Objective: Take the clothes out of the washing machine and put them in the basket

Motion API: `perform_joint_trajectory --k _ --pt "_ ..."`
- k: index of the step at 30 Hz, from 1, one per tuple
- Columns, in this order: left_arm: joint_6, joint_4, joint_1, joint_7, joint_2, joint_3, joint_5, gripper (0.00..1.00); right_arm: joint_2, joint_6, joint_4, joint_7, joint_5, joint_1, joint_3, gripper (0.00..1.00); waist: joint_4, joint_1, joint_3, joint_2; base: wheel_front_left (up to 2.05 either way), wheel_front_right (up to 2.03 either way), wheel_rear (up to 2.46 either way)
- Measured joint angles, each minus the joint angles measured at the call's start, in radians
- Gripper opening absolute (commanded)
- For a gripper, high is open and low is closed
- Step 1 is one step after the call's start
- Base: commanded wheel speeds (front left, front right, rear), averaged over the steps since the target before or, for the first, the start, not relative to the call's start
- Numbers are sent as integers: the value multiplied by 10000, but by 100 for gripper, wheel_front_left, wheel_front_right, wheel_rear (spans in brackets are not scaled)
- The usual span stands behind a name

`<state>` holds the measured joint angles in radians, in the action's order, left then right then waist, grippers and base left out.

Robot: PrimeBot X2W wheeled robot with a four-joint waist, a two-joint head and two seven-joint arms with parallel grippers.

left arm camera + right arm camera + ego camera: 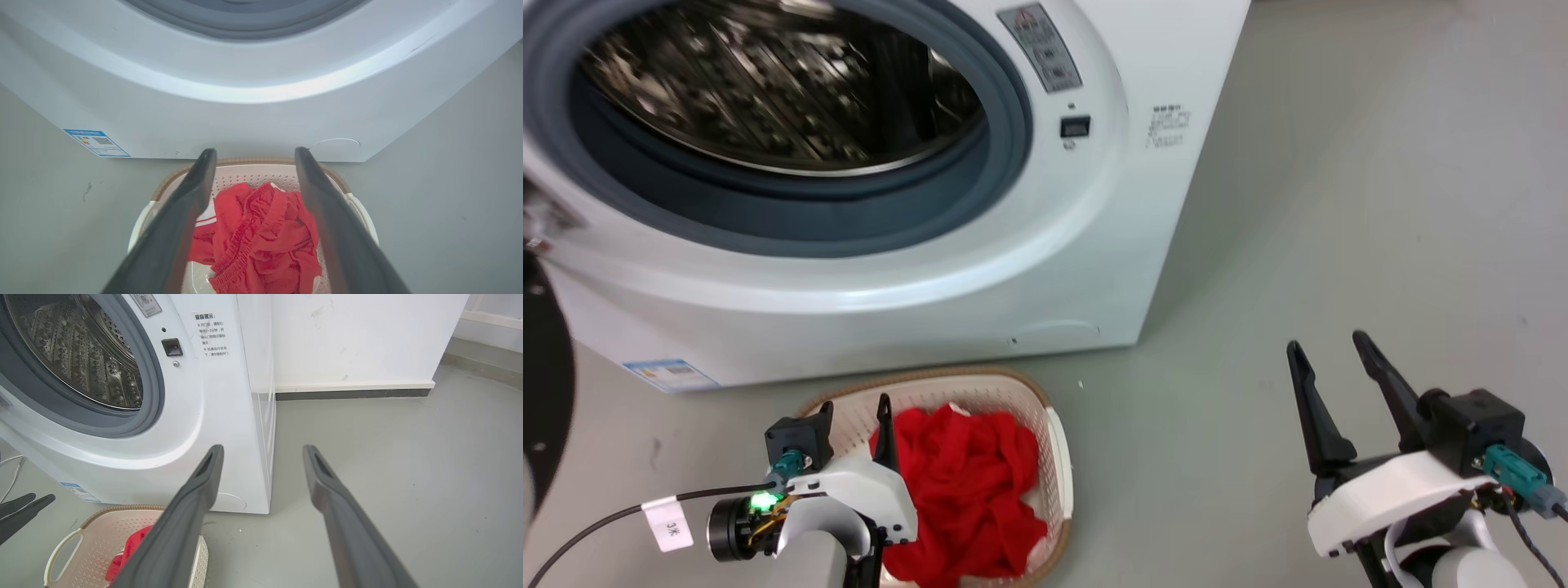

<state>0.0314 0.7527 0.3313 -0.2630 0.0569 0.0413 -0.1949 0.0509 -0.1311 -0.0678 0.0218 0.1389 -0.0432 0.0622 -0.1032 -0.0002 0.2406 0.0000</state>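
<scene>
Clothes (964, 482) heaped in the basket (1059, 457), near the washing machine (1094, 269).
Left gripper (254, 153) above the basket, fingers spread, empty; right gripper (1327, 347) over floor at right, fingers spread.

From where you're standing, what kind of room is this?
Most likely a laundry area, perhaps a test room: a white front-loading washing machine with its door open, a laundry basket holding red clothes in front of it, and a bare grey floor.

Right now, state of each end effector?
Left end effector: open, empty; clothes lie in the basket.
Right end effector: open, empty.
</scene>
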Motion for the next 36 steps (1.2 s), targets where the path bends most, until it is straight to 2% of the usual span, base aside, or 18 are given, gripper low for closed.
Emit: perform_joint_trajectory --k 11,23,36 --pt "-50 -2140 -315 0 -38 73 535 100 2 0 -222 251 -58 566 -267 100 493 0 -1471 0 0 0 0" --pt "79 -4353 -1138 12 161 385 1231 100 2 0 -533 470 -332 1337 -443 100 898 -1 -2452 0 0 0 0" --pt "397 -6750 -3017 1269 477 575 1425 100 2 0 -604 556 -359 1759 -403 100 1064 1 -2945 0 0 0 0"
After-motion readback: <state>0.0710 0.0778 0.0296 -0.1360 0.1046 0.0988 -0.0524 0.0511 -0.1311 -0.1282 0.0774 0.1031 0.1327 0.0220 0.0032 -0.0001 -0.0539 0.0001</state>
